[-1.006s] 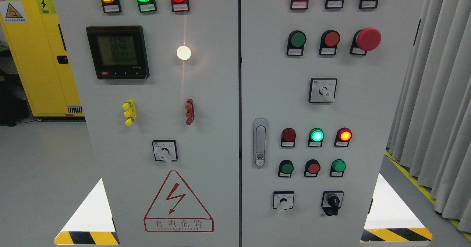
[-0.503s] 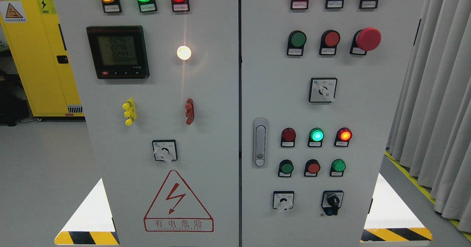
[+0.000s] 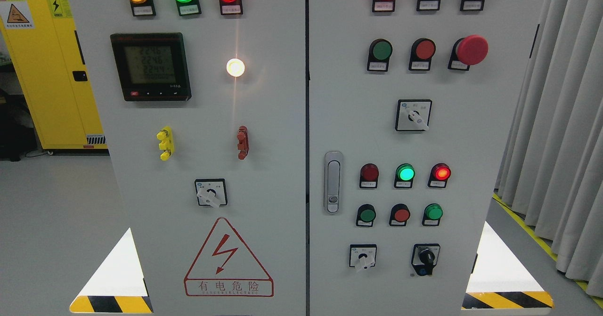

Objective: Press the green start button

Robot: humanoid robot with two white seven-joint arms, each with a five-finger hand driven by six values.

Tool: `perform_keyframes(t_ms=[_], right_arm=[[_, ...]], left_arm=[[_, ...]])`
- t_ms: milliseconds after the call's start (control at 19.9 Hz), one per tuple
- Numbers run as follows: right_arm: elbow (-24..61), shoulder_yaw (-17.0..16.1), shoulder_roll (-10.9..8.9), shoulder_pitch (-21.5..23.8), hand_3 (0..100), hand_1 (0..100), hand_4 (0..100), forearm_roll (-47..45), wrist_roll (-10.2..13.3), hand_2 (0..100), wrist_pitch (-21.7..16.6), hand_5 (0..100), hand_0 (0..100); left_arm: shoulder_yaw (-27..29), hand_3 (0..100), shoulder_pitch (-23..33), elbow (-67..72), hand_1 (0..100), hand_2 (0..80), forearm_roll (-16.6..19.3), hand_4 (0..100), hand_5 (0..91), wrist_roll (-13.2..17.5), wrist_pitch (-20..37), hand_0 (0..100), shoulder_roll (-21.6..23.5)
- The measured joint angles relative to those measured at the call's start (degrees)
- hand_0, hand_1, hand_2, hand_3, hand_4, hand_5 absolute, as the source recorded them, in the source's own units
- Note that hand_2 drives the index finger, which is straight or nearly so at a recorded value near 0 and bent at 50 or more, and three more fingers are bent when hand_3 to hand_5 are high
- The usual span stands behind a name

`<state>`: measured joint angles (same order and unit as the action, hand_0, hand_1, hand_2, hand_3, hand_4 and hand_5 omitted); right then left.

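Neither of my hands shows in the head view, so I cannot tell whether the fingers are released or clenched; my right hand is already rising toward the cabinet (image 3: 264,259).

Candidates for the task: several green buttons on the right door. Upper green button (image 3: 381,50) sits left of a red button (image 3: 425,49) and the red mushroom stop (image 3: 472,50). Lower row has a dark green button (image 3: 367,215), a red one (image 3: 401,214) beside it, and a brighter green button (image 3: 433,211) at the right end. The labels are too small to read, so which is "start" is a judgement; I lean to the upper one, paired with a stop.

Handling, judged: a rigid plastic cap on a spring, short travel, nothing to grasp. One fingertip square on the face centre, pushed straight in along the panel normal, should do. Smooth cap, so an oblique push may slide off.

Room: the neighbours stand near on each row; the mushroom stop protrudes and must not be brushed. The rotary switch (image 3: 413,115) lies below the upper row, the door handle (image 3: 333,182) to the left of the lower rows. Open space in front of the panel; curtain (image 3: 560,118) hangs at the right, well apart
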<state>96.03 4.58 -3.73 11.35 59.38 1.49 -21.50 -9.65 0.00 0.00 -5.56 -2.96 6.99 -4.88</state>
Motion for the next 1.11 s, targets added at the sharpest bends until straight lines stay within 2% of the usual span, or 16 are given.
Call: perform_keyframes(t_ms=[101,352,654,855,1107], right_arm=[[2.3,-0.2,0.03,-1.2,60,59,60,1.1,0.0,0,0.0,52,26],[6.9,-0.8,0.1,-4.4,62,60,62,3.1,-0.2,2,0.1,54,27],[9.9,-1.2,0.15,-8.6,62,61,62,4.2,-2.6,3,1.7,53,28],[10.5,-1.4,0.19,-12.3,61,61,61,4.5,-3.3,3,2.3,52,29],[9.8,-2.5,0.23,-18.2,61,61,60,4.6,-6.2,3,4.1,51,30]], left_arm=[[0.0,0,0.0,0.0,56,0.0,0.0,0,0.0,0.0,0.0,12,-0.2],[0.0,0,0.0,0.0,56,0.0,0.0,0,0.0,-0.1,0.0,12,-0.4],[-0.1,0,0.0,0.0,56,0.0,0.0,0,0.0,-0.2,0.0,12,-0.7],[-0.1,0,0.0,0.0,56,0.0,0.0,0,0.0,-0.1,0.0,12,-0.8],[-0.1,0,0.0,0.0,56,0.0,0.0,0,0.0,0.0,0.0,12,-0.8]])
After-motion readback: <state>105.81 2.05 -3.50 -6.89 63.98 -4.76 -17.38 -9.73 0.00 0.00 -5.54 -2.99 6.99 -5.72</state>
